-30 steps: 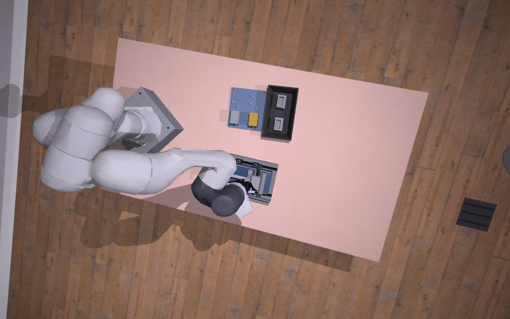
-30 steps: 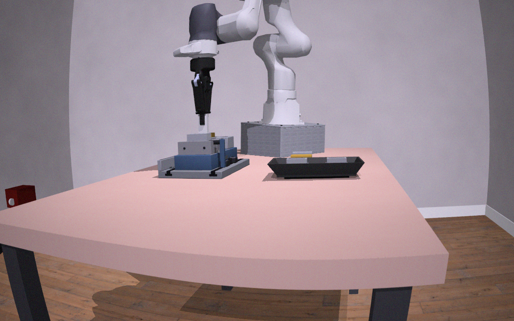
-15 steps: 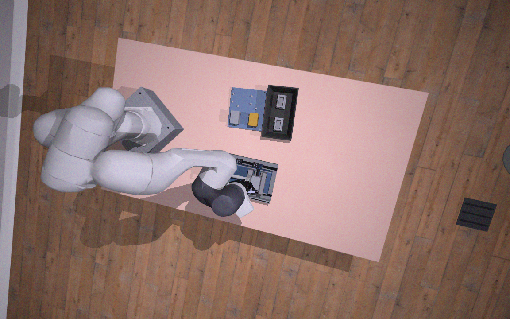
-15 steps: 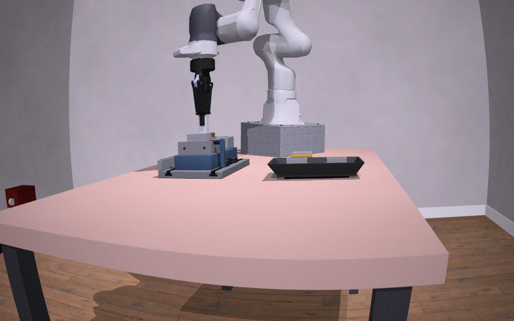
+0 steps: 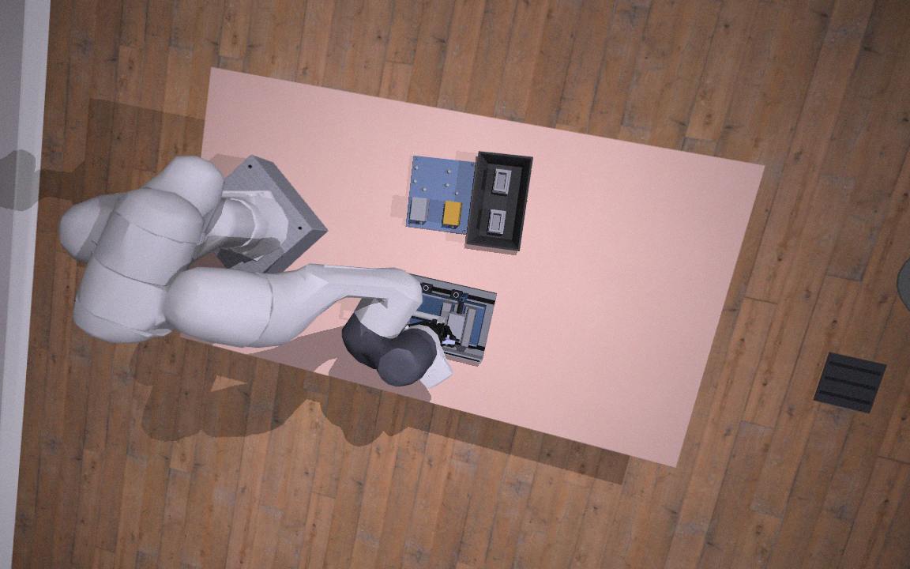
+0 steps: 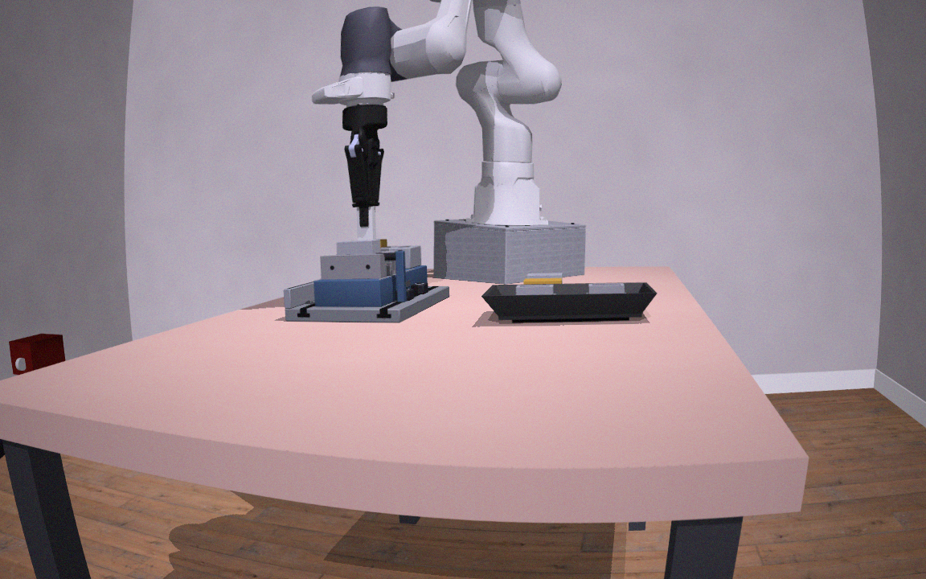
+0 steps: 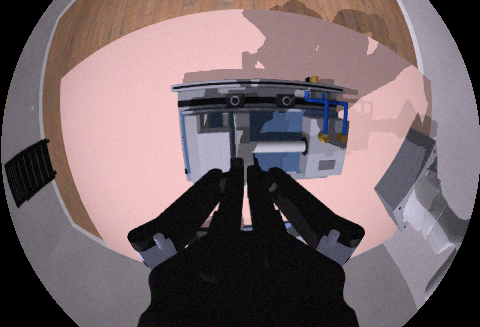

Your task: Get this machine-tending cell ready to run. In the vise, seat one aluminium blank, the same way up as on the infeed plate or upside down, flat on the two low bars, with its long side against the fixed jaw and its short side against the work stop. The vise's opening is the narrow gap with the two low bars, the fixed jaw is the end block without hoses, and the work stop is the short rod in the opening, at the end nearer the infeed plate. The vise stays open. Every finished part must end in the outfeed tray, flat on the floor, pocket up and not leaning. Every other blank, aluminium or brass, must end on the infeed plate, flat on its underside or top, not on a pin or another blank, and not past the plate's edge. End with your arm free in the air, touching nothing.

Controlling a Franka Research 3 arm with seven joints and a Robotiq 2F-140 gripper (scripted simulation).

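My gripper (image 6: pixel 363 214) is shut on an aluminium blank, pointing straight down a little above the top of the vise (image 6: pixel 364 282). It also shows from above (image 5: pixel 446 338) and in the wrist view (image 7: pixel 242 166). The vise (image 5: pixel 456 318) has a blue body; its blue hoses (image 7: pixel 327 110) are on the right in the wrist view and a plain grey end block (image 7: pixel 207 149) on the left. My fingers hide part of the opening. The blue infeed plate (image 5: pixel 440 192) carries one aluminium blank (image 5: pixel 418 209) and one brass blank (image 5: pixel 452 211). The black outfeed tray (image 5: pixel 500 201) holds two finished parts (image 5: pixel 502 182) (image 5: pixel 497 223).
The arm's grey base block (image 5: pixel 274 212) stands at the table's near-left side from above. The vise sits close to the table's edge (image 5: pixel 401 393). A red box (image 6: pixel 36 351) stands beyond the table in the side view.
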